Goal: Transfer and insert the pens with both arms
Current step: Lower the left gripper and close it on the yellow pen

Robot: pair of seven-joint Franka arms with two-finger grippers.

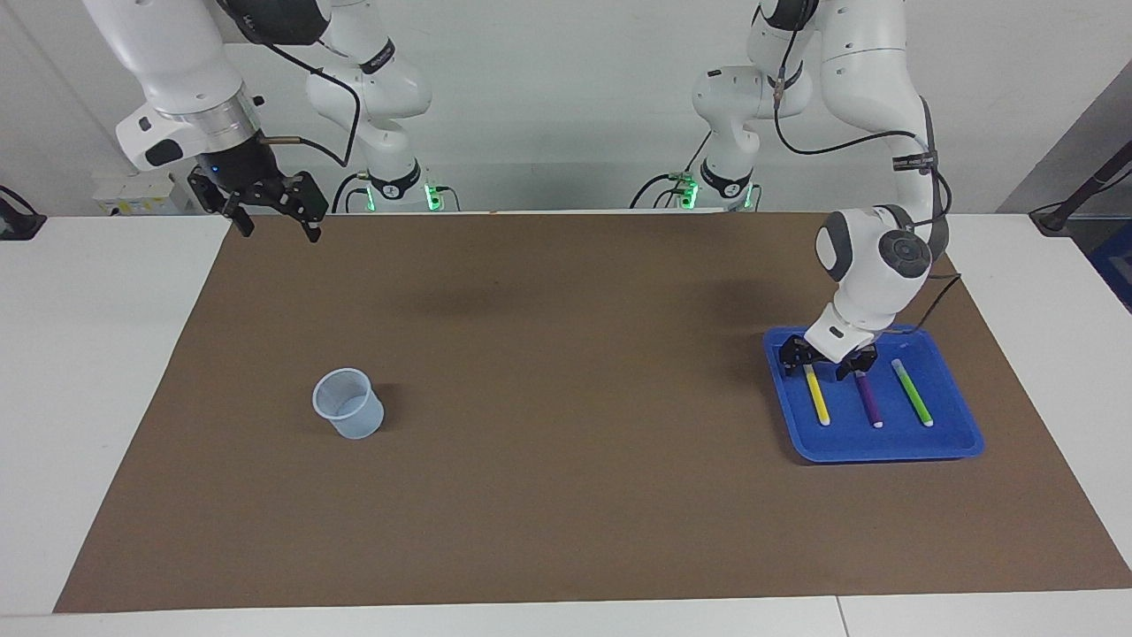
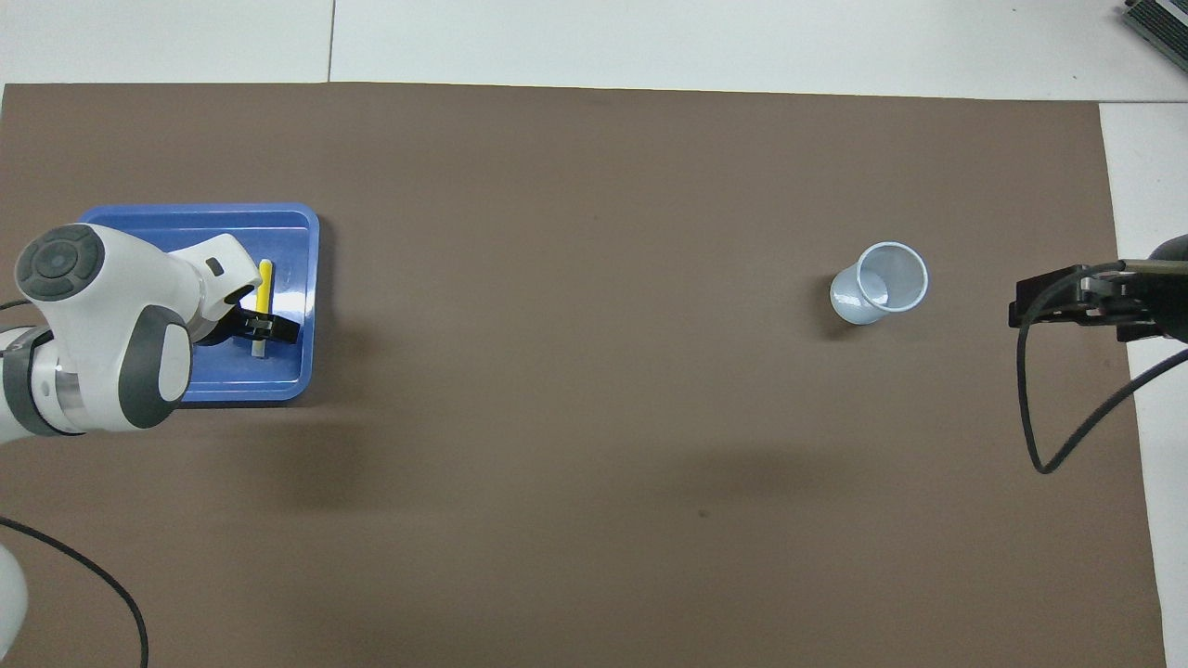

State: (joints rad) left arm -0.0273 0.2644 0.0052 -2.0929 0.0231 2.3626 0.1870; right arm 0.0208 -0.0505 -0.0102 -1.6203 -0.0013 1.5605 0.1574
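Observation:
Three pens lie side by side in a blue tray (image 1: 884, 453) at the left arm's end of the table: yellow pen (image 1: 819, 400), purple pen (image 1: 870, 402), green pen (image 1: 914, 396). My left gripper (image 1: 825, 362) hangs low over the tray, open, its fingers either side of the yellow pen's end nearer the robots. From overhead the left gripper (image 2: 262, 327) crosses the yellow pen (image 2: 264, 278), and the arm hides the other two pens and part of the tray (image 2: 311, 278). My right gripper (image 1: 270, 215) (image 2: 1018, 312) waits open and raised over the mat's corner by its own base.
A translucent cup (image 1: 349, 403) (image 2: 882, 283) stands upright on the brown mat (image 1: 566, 372) toward the right arm's end. The two arms' white bases (image 1: 389, 168) (image 1: 730, 168) stand at the robots' edge. A black cable (image 2: 1039, 445) loops down from the right wrist.

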